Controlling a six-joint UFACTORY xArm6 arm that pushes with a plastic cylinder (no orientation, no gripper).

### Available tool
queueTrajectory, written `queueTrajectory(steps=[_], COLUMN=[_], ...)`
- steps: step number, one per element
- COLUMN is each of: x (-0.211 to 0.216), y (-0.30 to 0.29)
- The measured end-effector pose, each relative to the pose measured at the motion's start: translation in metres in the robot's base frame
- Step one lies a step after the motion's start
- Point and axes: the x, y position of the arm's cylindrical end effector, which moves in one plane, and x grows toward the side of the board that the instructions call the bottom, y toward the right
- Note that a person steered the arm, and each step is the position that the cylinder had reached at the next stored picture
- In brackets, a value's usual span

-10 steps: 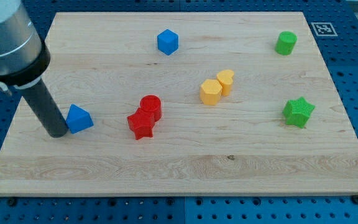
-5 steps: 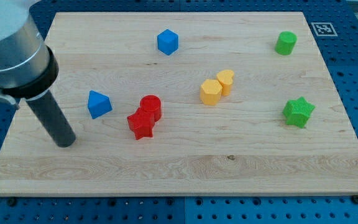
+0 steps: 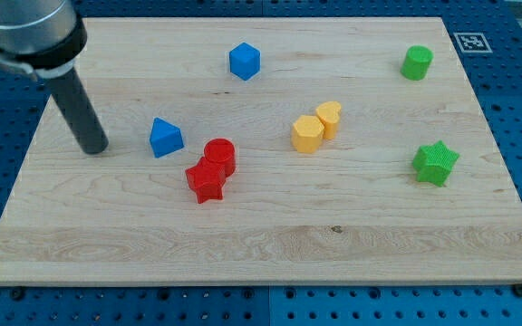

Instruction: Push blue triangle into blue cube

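In the camera view, my tip [image 3: 95, 148] is seen resting on the board [image 3: 270, 244] at the view's left, apart from the blue triangle [image 3: 165, 138], which lies just to its right. Nothing is grasped; the rod has no jaws and touches no block. The blue cube [image 3: 244, 61] sits well apart, toward the view's top and right of the triangle.

The triangle is judged light, rigid and quick to slide or spin on the smooth wood. It should be pushed on its lower-left face, so that it is driven up and right.

A red cylinder [image 3: 219, 155] and red star [image 3: 205, 182] stand close on the triangle's right, below the intended path. The two yellow blocks [image 3: 314, 128], green cylinder [image 3: 416, 62] and green star [image 3: 435, 163] lie well clear.
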Motion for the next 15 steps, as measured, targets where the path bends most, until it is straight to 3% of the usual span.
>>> queueTrajectory(steps=[1,3,5,6,7,9,11,12,14,15], x=[0.017,-0.067,-0.006,0.02,0.0,-0.114,-0.045,-0.042,-0.104,-0.109], y=[0.026,0.082,0.038,0.045,0.08,0.119,0.105,0.136,0.174,0.177])
